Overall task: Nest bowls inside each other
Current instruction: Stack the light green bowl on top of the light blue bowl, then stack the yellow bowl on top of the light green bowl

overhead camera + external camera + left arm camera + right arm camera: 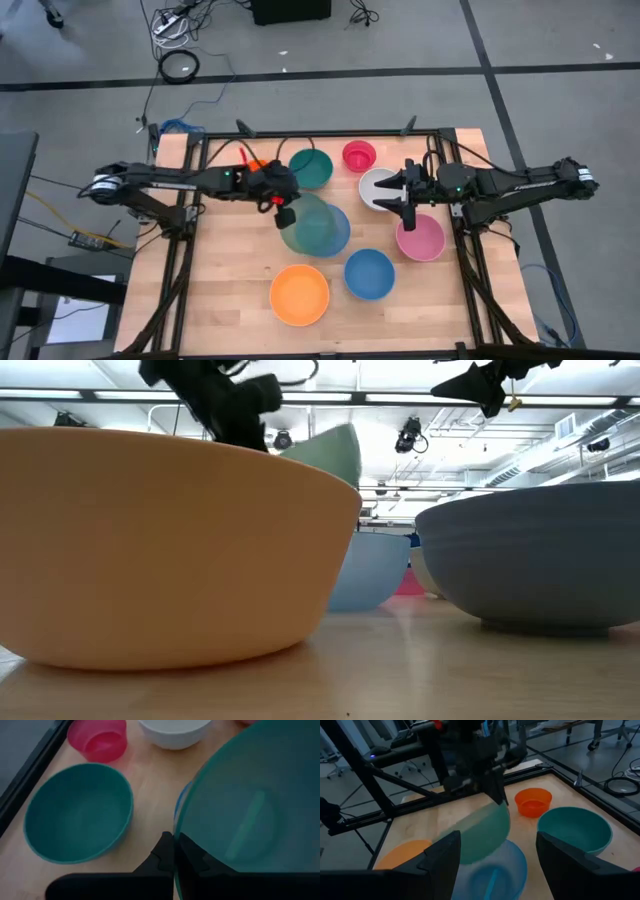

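Observation:
My left gripper (pixel 283 213) is shut on a sage green bowl (pixel 308 225), which hangs tilted over a light blue bowl (pixel 338 238) on the table. The right wrist view shows the sage bowl (pixel 482 837) above the light blue one (pixel 500 870). A teal bowl (pixel 311 168), a small magenta-red bowl (pixel 359 155), a white bowl (pixel 375 185), a pink bowl (pixel 420 240), a blue bowl (pixel 369 274) and an orange bowl (pixel 299 295) stand around them. A small orange-red bowl (pixel 533 801) sits by the left arm. My right gripper (pixel 405 195) hovers open over the white bowl. My left gripper pinches the sage green bowl's rim (pixel 176 827) on the side toward the table's left edge, one finger inside the bowl and one outside. The fingers slant down from the left. The bowl hangs tilted, its opening turned partly sideways, lifted clear above the light blue bowl.
Black frame rails (pixel 190 240) run along the table's left and right sides and far edge. Bare wood (pixel 230 270) lies at the near left. In the low view the orange bowl (pixel 170 540) and blue bowl (pixel 540 560) fill the foreground.

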Tool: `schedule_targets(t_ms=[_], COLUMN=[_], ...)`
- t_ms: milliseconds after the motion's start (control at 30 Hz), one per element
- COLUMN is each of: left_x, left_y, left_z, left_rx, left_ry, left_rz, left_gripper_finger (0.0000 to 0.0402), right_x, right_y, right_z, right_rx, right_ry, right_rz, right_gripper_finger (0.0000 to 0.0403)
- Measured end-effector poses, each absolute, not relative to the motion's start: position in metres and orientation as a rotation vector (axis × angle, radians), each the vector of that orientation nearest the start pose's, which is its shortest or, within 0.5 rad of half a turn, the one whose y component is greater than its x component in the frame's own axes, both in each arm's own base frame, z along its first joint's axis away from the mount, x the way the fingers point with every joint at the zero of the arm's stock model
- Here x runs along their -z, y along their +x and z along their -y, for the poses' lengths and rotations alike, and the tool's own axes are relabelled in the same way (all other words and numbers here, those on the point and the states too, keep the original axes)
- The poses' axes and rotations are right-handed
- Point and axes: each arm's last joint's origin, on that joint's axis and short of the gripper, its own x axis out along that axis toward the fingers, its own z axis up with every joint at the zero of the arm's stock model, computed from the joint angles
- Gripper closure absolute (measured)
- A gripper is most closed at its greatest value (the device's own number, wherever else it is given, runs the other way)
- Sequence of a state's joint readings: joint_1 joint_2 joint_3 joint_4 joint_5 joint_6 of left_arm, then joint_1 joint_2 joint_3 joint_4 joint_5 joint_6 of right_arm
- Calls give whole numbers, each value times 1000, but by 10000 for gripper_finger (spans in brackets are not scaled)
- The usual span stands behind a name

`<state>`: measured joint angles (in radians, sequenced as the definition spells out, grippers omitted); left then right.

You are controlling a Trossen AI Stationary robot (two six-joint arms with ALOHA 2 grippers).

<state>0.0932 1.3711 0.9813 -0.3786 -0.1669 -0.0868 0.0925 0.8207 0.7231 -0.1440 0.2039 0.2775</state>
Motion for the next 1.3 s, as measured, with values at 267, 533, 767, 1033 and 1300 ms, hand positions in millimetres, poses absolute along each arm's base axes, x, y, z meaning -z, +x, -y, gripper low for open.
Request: schedule_targets(t_ms=[267,533,767,1033,1300], left_x=[-248,-249,-252,-252,-282], left_y=[299,300,301,301,286], left_z=[-39,-41,-40,-39,-30], left_rx=[-256,-282,-246,-220,-207], left_ry=[-92,-136,-153,-212,-180], left_rz=[-721,-699,-692,-708,-669], left_gripper_finger=[391,305,281,281,280], right_x=[-309,-309,-308,-305,-276], right_y=[183,183,182,182,172], right_z=[-11,-12,-11,-12,-30], right_rx=[133,127,131,135,118], right_ry=[245,246,254,271,391], right_rz=[-224,-225,-244,-270,-586], right_gripper_finger=[156,156,156,156,160])
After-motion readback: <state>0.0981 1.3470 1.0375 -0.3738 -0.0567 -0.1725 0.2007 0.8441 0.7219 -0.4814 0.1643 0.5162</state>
